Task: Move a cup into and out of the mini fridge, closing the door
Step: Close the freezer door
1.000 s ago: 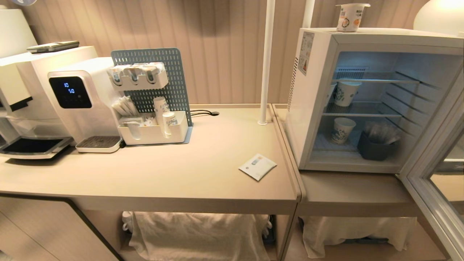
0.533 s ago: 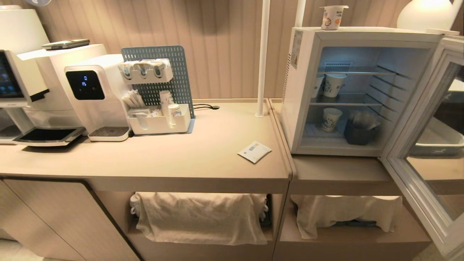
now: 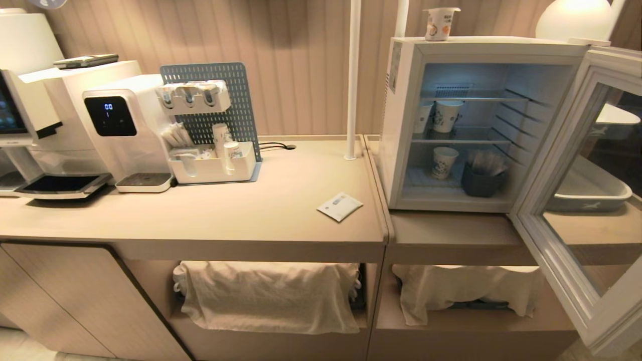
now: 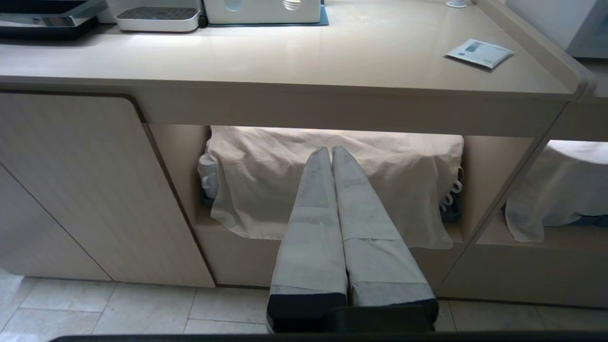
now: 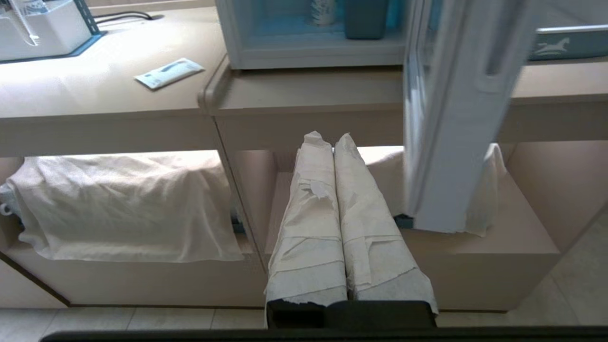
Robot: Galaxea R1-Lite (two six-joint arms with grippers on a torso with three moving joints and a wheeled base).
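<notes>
The small white cup [image 3: 441,22] with an orange mark stands on top of the white mini fridge [image 3: 401,125], at the head view's upper right. The fridge's glass door [image 3: 562,210] hangs wide open to the right; its edge [image 5: 451,118] also shows in the right wrist view. Neither arm appears in the head view. My left gripper [image 4: 331,151] is shut and empty, low in front of the counter's cloth-covered shelf. My right gripper [image 5: 332,137] is shut and empty too, low below the fridge's counter, beside the door's bottom corner.
Inside the fridge are patterned paper cups [image 3: 447,115] and a dark holder [image 3: 481,183]. On the counter [image 3: 225,220] lie a white packet [image 3: 339,206], a water dispenser [image 3: 120,135] and an organiser tray [image 3: 210,168]. A white pole [image 3: 352,80] rises by the fridge. Cloths [image 3: 266,296] drape the lower shelves.
The whole head view has shifted: the counter and fridge now look smaller and sit further left, and more of the lower shelves and the door shows. The camera moved, not the things.
</notes>
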